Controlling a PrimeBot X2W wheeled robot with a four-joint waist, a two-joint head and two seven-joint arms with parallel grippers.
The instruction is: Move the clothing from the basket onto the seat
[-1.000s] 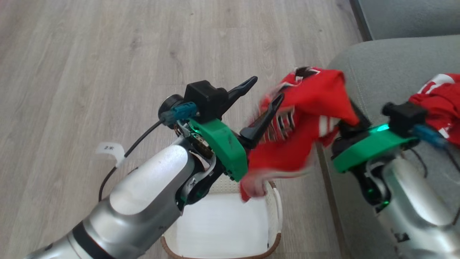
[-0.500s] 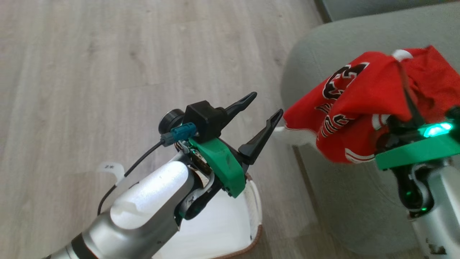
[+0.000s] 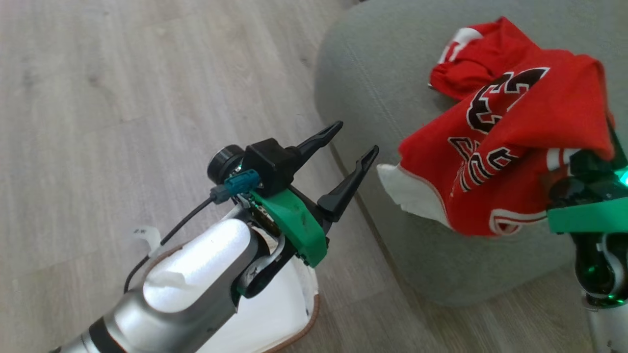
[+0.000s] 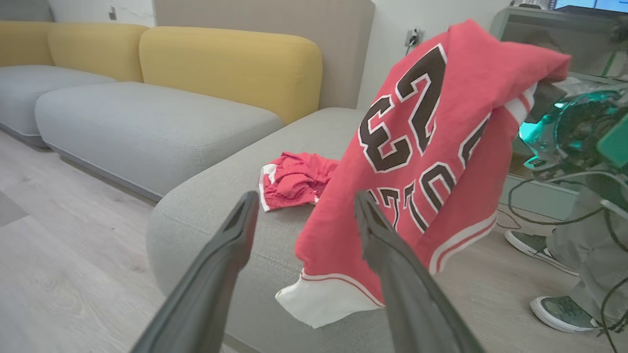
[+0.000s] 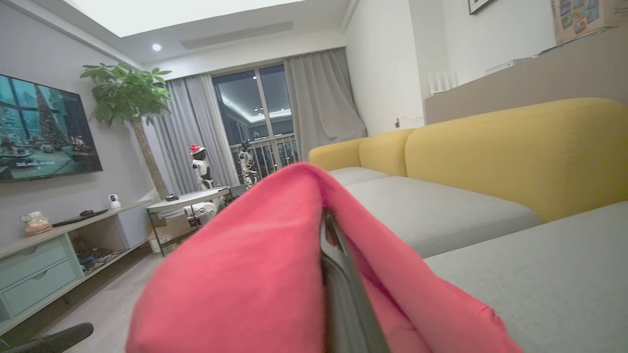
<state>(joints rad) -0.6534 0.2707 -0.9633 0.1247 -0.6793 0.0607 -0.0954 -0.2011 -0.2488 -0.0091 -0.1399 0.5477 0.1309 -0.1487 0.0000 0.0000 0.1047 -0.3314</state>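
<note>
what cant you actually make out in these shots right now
Head view: the silver left forearm covers most of the cream oval plastic basket, so any clothing inside is hidden.
Right wrist view: the red mesh jersey wraps the right claw, hiding its tips.
Left wrist view: the right edge cuts off a person above the legs.

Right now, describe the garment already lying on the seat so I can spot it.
Find the grey seat. On its top, behind the hanging jersey, lies a small crumpled red bundle. Unlike the jersey, it shows no numbers, only a white stripe.
</note>
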